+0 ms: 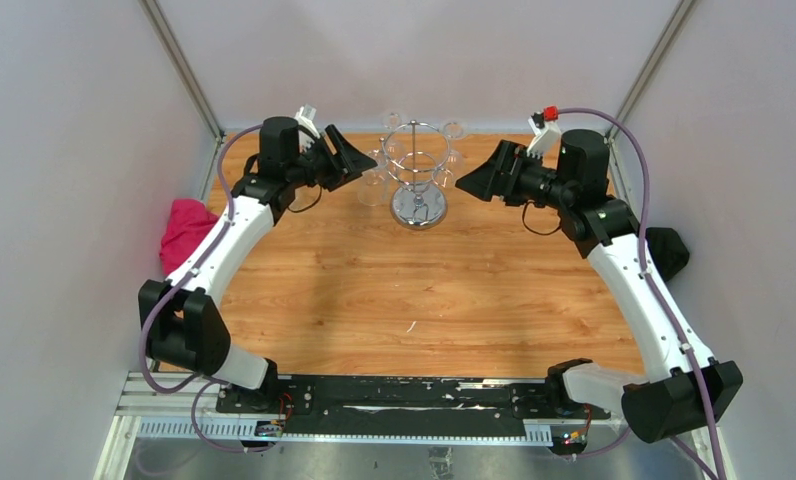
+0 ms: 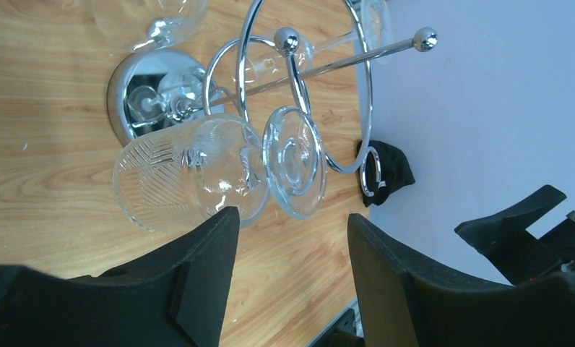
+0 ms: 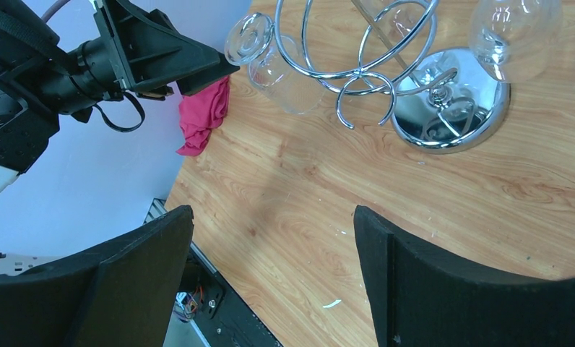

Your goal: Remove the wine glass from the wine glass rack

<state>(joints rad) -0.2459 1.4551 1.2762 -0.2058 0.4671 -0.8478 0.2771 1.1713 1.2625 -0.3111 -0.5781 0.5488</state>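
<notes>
Both hands open beside the wine glass rack point(image 1: 418, 172), which stands at the far middle of the desk point(image 1: 374, 300).
Top view: the left hand point(image 1: 354, 160) is just beside a wine glass point(image 1: 372, 186) hanging upside down on the rack's left side; the right hand point(image 1: 477, 180) is near the rack's right side, apart from it. Left wrist view: the jaws are spread wide and empty, and the glass hangs by its foot in a wire loop, just past the fingertips. Right wrist view: the fingers gape wide and hold nothing, with the rack's mirrored base well ahead and a pink cloth point(image 3: 204, 116) at the desk's edge.
</notes>
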